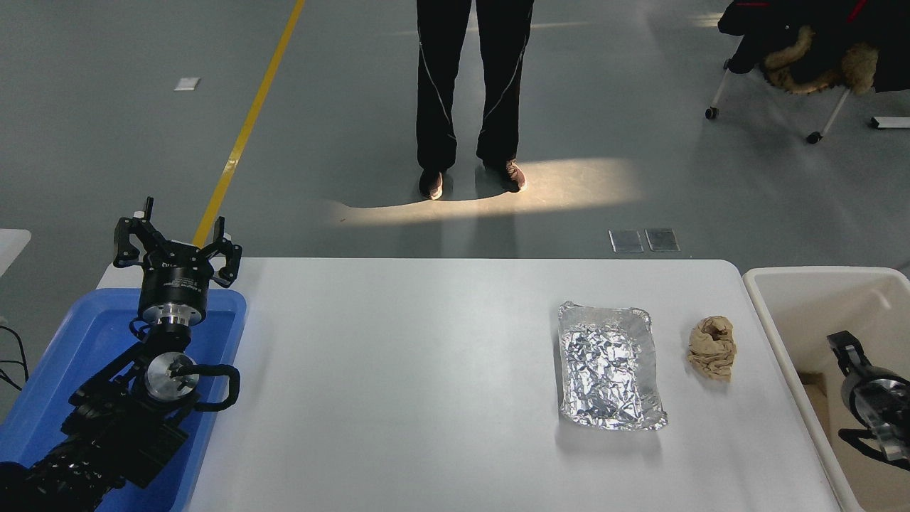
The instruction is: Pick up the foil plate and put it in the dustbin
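So the white table (398, 370) takes up most of the lower half of the shot, and past its far edge at 12 o'clock a person (470, 92) in dark trousers is standing on the grey floor, only visible from the waist down. At 3 o'clock, right up against the table's right end, sits the dustbin (782, 284), a big cream tub with a beige inside. Over at 8 o'clock there's a blue tub (78, 327) along the table's left end, and the left arm is parked above it, with the left gripper (176, 238) pointing away from the camera and its fingers spread wide apart, holding nothing. The right arm pokes in from the right edge around 4 o'clock, and the right gripper (842, 348) hangs over the inside of the dustbin; it's mostly cut off so I honestly can't tell whether its jaws are open or closed. The foil plate (610, 364) lies flat on the table around 4 o'clock from centre, wrinkly and shiny, nothing touching it. Just beside it on the right, not touching, is a small tan wadded lump (712, 346).
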